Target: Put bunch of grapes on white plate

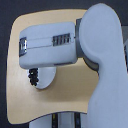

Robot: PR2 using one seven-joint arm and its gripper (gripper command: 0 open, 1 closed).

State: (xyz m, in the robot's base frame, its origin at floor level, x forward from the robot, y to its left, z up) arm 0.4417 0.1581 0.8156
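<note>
The bunch of grapes (34, 76) is a small, elongated cluster of dark, near-black berries with a knobbly outline. Its long axis runs close to vertical in the exterior view, from 12 o'clock to 6 o'clock. The resolution is too coarse to tell which end carries the stem or leaf.

The cluster lies on the white plate (46, 80), at the plate's 9 o'clock edge. Part of the cluster overlaps the rim on that side. Whether any berry touches the table beyond the rim cannot be determined.

The white plate is round, plain and glossy. Only its lower portion is visible; the upper portion is hidden beneath the arm.

The table (65, 102) has a light tan, wood-coloured top with a smooth, matte surface and rounded corners. Dark flooring surrounds it.

The arm (100, 60) is a large, pale grey body with smooth, rounded moulded shells. It enters from 5 o'clock and bends toward 9 o'clock. The forearm section is a rounded box with a dark slotted panel on its top face.

The gripper (22, 46) sits at the 9 o'clock end of the forearm, directly above the plate and at 12 o'clock from the grapes. Only a dark, metallic end face is visible. The fingers are not resolved, so whether the claw is spread, closed or holding anything cannot be told.
</note>
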